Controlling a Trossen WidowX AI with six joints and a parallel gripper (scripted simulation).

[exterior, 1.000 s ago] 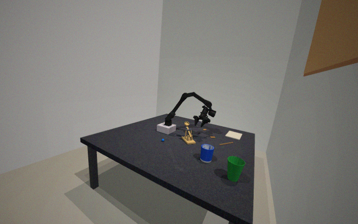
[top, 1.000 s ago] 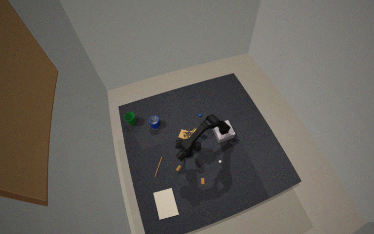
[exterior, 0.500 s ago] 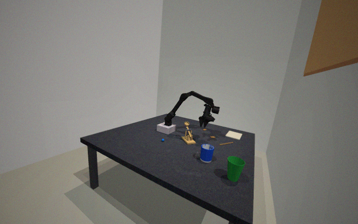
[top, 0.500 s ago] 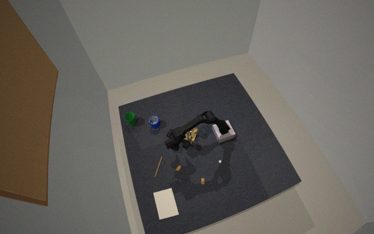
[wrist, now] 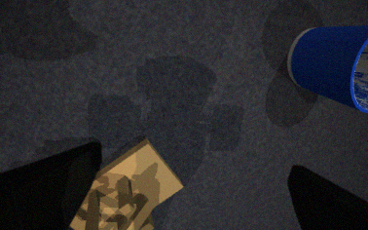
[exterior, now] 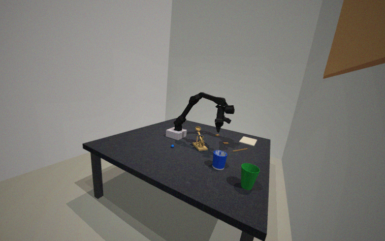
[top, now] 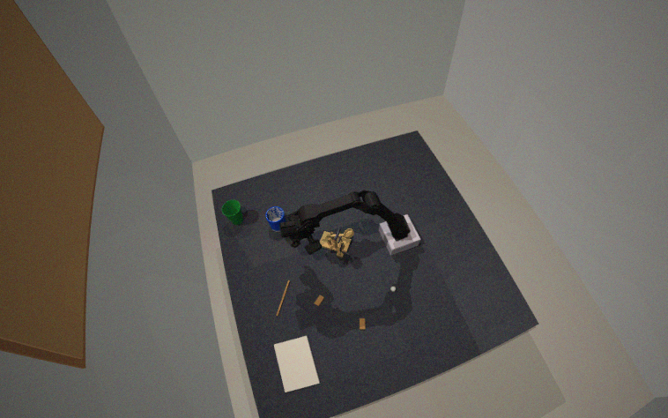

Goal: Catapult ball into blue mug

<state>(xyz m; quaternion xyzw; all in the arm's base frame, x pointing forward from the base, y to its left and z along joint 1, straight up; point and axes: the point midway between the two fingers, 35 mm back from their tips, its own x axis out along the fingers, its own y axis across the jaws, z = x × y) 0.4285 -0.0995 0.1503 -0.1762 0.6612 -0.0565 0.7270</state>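
Note:
The tan wooden catapult stands mid-table. Its arm is up, with the empty-looking cup at the top. The blue mug stands upright beyond the catapult's base. My gripper is open and empty, pointing down above the table beside the catapult. In the wrist view the catapult's base shows by the left finger. A blue ball lies on the table near the robot base and is hidden in the top view. A white ball lies on the other side.
A green cup stands past the mug. A thin wooden stick, two small orange-brown blocks and a cream pad lie on the side away from the blue ball.

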